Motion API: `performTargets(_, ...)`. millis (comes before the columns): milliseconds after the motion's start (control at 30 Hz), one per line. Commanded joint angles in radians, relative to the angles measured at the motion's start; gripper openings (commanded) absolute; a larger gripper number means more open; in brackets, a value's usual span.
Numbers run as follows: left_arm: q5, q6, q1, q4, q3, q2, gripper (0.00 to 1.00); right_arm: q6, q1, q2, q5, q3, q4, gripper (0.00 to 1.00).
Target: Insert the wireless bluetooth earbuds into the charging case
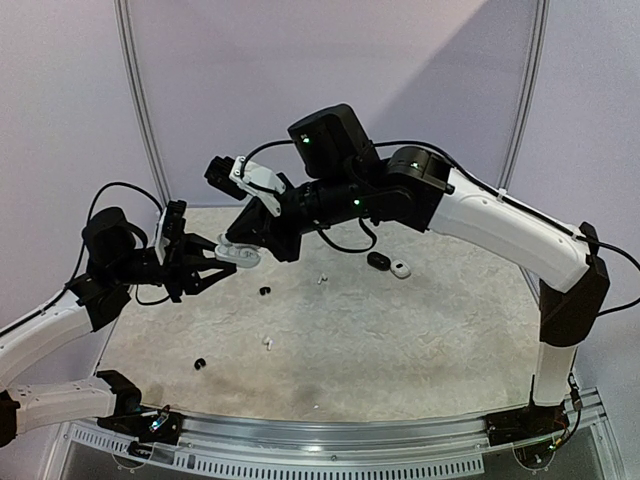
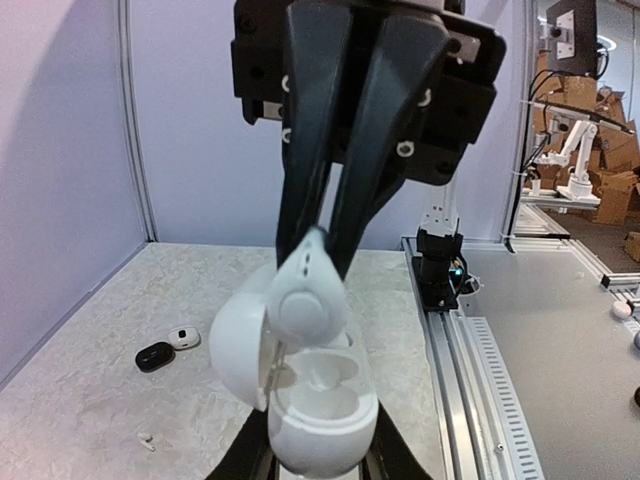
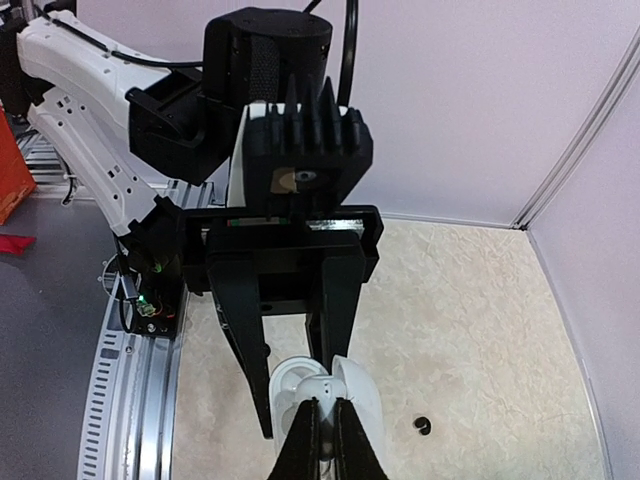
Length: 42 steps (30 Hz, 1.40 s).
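My left gripper (image 1: pixel 226 259) is shut on an open white charging case (image 2: pixel 322 412) and holds it above the table's left side, its lid (image 2: pixel 236 342) swung open to the back. My right gripper (image 3: pixel 322 412) comes from the right, shut on a white earbud (image 2: pixel 310 296). The earbud sits at the case's mouth, over the inner wells. I cannot tell whether it touches the well. In the right wrist view the earbud (image 3: pixel 318 385) shows between my fingertips, with the case (image 3: pixel 285 385) under it. Other loose earbuds lie on the table: white (image 1: pixel 322 279), black (image 1: pixel 265 291), white (image 1: pixel 267 343).
A black case (image 1: pixel 378 261) and a small white case (image 1: pixel 401 269) lie side by side behind the middle. A black earbud (image 1: pixel 200 363) lies near the front left. The purple back wall and metal corner posts bound the table, and a metal rail (image 1: pixel 330 430) runs along the near edge.
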State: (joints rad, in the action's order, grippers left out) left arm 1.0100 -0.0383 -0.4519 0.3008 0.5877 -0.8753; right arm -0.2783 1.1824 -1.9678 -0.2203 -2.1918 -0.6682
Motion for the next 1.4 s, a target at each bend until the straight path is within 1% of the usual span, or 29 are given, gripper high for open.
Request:
performTargets(0, 0.022, 0.017, -0.016, -0.008, -0.012, 0.012, 0.0, -0.008, -0.011, 0.054, -0.004, 0.022, 0.053, 0.0)
performTargets(267, 0.017, 0.019, -0.016, 0.02, -0.024, 0.014, 0.0, -0.009, -0.001, 0.049, -0.036, 0.037, 0.071, 0.0)
performTargets(400, -0.028, 0.02, -0.016, 0.057, -0.039, 0.017, 0.0, -0.001, 0.009, 0.054, -0.008, 0.035, 0.086, 0.0)
performTargets(500, -0.131, 0.02, -0.018, 0.086, -0.055, 0.033, 0.0, 0.043, 0.019, 0.054, 0.078, 0.024, 0.112, 0.0)
performTargets(667, -0.277, 0.037, -0.018, 0.123, -0.085, 0.056, 0.0, 0.202, 0.029, 0.05, 0.211, 0.001, 0.157, 0.0)
performTargets(767, -0.361, 0.037, -0.022, 0.175, -0.101, 0.059, 0.0, 0.271, 0.043, 0.05, 0.331, -0.005, 0.158, 0.0)
performTargets(800, -0.391, 0.036, -0.026, 0.191, -0.106, 0.059, 0.0, 0.317, 0.05, 0.05, 0.364, -0.006, 0.157, 0.0)
performTargets(900, -0.487, 0.085, -0.037, 0.242, -0.129, 0.058, 0.0, 0.393, 0.061, 0.052, 0.45, -0.004, 0.162, 0.0)
performTargets(1000, -0.575, 0.131, -0.063, 0.319, -0.16, 0.044, 0.0, 0.503, 0.068, 0.044, 0.517, -0.001, 0.16, 0.0)
performTargets(1133, -0.732, 0.219, -0.124, 0.406, -0.195, 0.02, 0.0, 0.644, 0.072, 0.01, 0.57, -0.019, 0.151, 0.0)
performTargets(1267, -0.877, 0.297, -0.191, 0.482, -0.212, -0.017, 0.0, 0.728, 0.075, -0.036, 0.603, -0.06, 0.147, 0.0)
performTargets(1367, -0.935, 0.322, -0.216, 0.536, -0.214, -0.043, 0.0, 0.781, 0.085, -0.059, 0.63, -0.073, 0.133, 0.0)
